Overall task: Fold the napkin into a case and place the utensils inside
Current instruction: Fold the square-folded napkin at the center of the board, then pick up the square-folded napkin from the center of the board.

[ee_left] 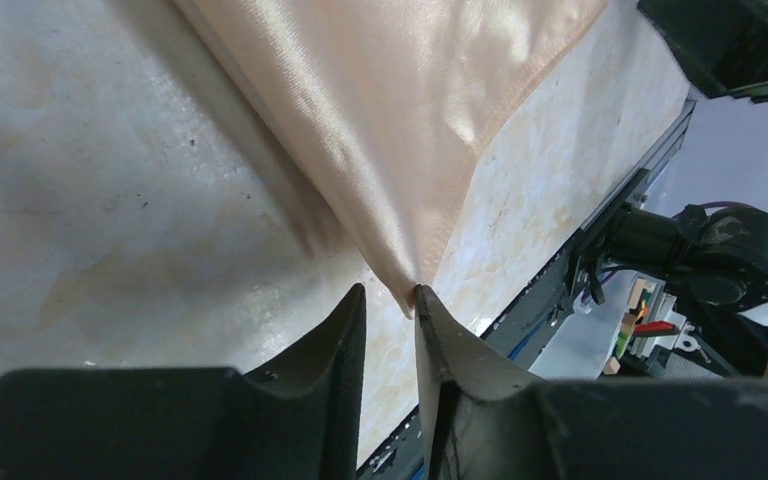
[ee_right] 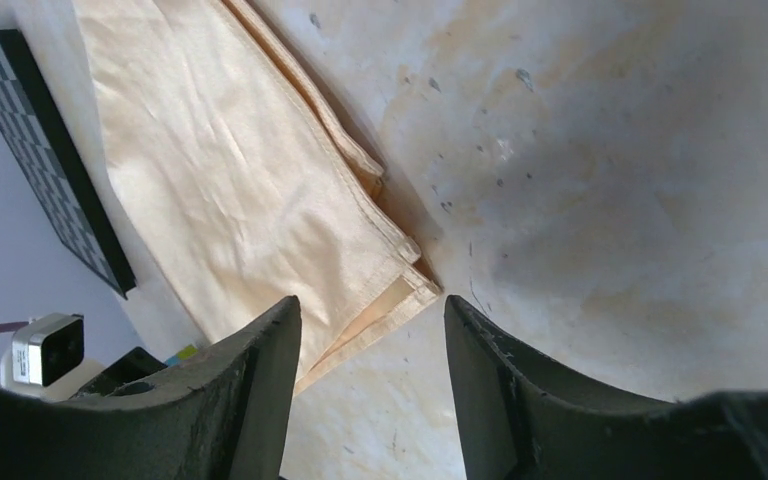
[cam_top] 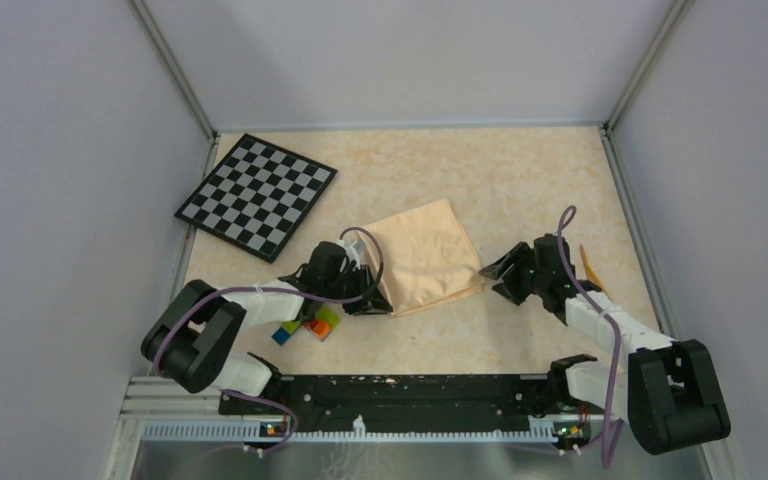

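Observation:
The peach-orange napkin (cam_top: 425, 255) lies folded into a layered rectangle in the middle of the table. My left gripper (cam_top: 372, 300) is at its near-left corner. In the left wrist view the cloth (ee_left: 390, 100) draws to a point that touches one fingertip, and the gripper (ee_left: 388, 292) shows a narrow gap with nothing clamped. My right gripper (cam_top: 490, 272) is open at the near-right corner. In the right wrist view that gripper (ee_right: 370, 305) stands wide apart just short of the layered corner of the cloth (ee_right: 220, 170). A slim orange-yellow utensil (cam_top: 590, 268) lies behind the right arm, mostly hidden.
A black-and-white checkerboard (cam_top: 257, 195) lies at the back left and also shows in the right wrist view (ee_right: 40, 160). A cluster of coloured toy bricks (cam_top: 310, 325) sits under the left arm. Grey walls enclose the table on three sides.

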### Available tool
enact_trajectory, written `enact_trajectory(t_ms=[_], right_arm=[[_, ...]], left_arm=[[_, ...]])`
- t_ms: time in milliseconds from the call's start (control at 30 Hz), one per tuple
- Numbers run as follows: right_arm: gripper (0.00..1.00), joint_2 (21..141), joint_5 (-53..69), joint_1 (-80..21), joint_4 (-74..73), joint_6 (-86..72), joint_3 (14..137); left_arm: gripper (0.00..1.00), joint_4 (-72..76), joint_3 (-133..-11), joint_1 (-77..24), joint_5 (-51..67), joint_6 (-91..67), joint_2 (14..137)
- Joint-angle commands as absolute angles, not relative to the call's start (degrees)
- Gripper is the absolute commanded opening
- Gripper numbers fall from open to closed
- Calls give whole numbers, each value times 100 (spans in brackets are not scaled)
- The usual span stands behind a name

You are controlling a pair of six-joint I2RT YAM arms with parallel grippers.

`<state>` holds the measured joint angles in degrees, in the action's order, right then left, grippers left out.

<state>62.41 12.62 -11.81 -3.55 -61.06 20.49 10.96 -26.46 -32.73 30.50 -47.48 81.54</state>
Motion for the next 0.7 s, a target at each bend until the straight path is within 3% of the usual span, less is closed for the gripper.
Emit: enact_trajectory(t_ms=[0,100,200,433,667], right_arm=[[54,6451,1099,-1140,-839,-5266,2619],[53,6561,1122,-1157,-821,-5234,2627],[53,6606,1058,-1175,-791,-5245,2624],[52,6770,1090,-1264,-830,-5184,2677],[51,6903,1171,-1351,-741,-5176,2679]], left_arm=[[29,1087,-2565,-3289,2961,-4588,8189],[40,1169,-2571,-3292,3087,-4567,8240],[40,1083,-2607,-3319,3096,-4480,8252],[18,723,-2532,-3322,2950,-4095,8413],[2,746,-2391,-3326,2984,-4051,8418]])
